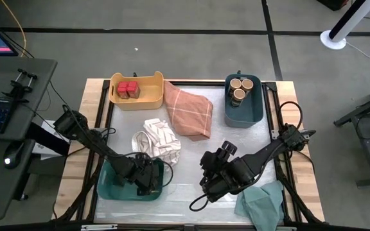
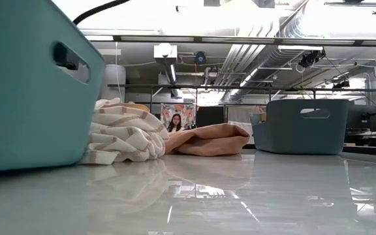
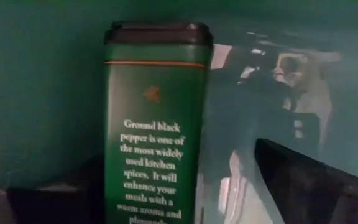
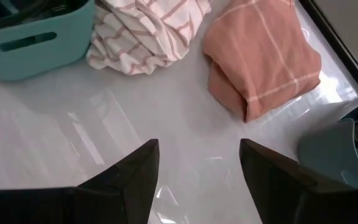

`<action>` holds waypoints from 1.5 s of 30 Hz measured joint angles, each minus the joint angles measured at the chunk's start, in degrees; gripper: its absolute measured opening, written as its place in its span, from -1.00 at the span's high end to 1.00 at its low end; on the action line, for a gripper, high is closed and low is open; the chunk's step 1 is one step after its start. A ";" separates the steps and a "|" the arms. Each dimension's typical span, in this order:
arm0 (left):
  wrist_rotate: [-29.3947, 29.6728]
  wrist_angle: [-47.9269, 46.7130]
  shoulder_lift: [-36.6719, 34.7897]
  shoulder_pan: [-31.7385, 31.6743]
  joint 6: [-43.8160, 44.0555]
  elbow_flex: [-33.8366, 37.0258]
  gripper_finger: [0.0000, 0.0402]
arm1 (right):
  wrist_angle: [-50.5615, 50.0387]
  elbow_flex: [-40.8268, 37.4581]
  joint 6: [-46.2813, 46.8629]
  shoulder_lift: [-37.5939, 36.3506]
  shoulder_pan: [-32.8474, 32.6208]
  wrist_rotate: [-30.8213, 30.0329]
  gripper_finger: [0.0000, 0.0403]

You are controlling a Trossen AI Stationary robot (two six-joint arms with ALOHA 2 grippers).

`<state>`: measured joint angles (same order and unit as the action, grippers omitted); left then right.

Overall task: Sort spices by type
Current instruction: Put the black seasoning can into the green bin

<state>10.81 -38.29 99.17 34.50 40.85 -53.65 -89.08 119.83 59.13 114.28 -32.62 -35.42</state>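
A green tin [image 3: 157,124] with a black lid, labelled ground black pepper, lies on its side inside the teal bin [image 1: 111,186] at the table's near left. My left gripper [image 1: 148,183] reaches into that bin and is open, its fingers on either side of the tin. Red-topped boxy spices [image 1: 128,90] sit in the yellow bin [image 1: 149,96]. Tan-topped round jars [image 1: 239,90] sit in the blue bin [image 1: 252,112]. My right gripper [image 4: 197,149] is open and holds nothing, high over bare table [image 4: 104,155] near the middle [image 1: 212,172]. My left gripper has one finger [image 3: 55,199] close against the tin's lower side [image 3: 114,186]; whether it touches I cannot tell. The other finger [image 3: 303,180] stands apart from the tin, with bin floor showing between them.
A striped cloth [image 1: 156,141] lies crumpled beside the teal bin [image 2: 31,85], an orange cloth [image 1: 188,112] lies folded mid-table, and a green cloth [image 1: 262,202] sits at the near right edge. Bare table surface lies between the cloths and the near edge.
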 joint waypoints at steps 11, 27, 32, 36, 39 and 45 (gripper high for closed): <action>9.48 -7.23 -7.32 2.33 2.54 -3.91 0.55 | 3.11 0.00 -1.52 0.00 0.35 -0.40 -0.09; 41.22 -3.74 -30.65 19.92 23.95 1.32 0.66 | 26.36 0.00 -23.46 0.00 8.19 5.75 -0.09; 47.47 3.24 -29.78 26.87 36.63 8.16 0.66 | 33.34 0.00 -27.53 0.11 10.74 10.15 -0.09; 48.43 6.54 -26.95 28.78 40.03 10.05 0.66 | 44.31 0.00 -29.98 1.38 12.98 19.59 -0.09; 48.67 6.72 -25.60 29.01 40.03 10.05 0.66 | 50.35 0.00 -29.75 3.19 14.69 26.93 -0.09; 48.82 6.70 -24.98 28.92 35.13 10.04 0.66 | 54.52 0.00 -35.85 7.62 17.35 29.71 -0.09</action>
<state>59.64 -31.59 74.19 63.42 75.98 -43.60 -34.56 119.83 23.29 121.90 -15.28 -5.71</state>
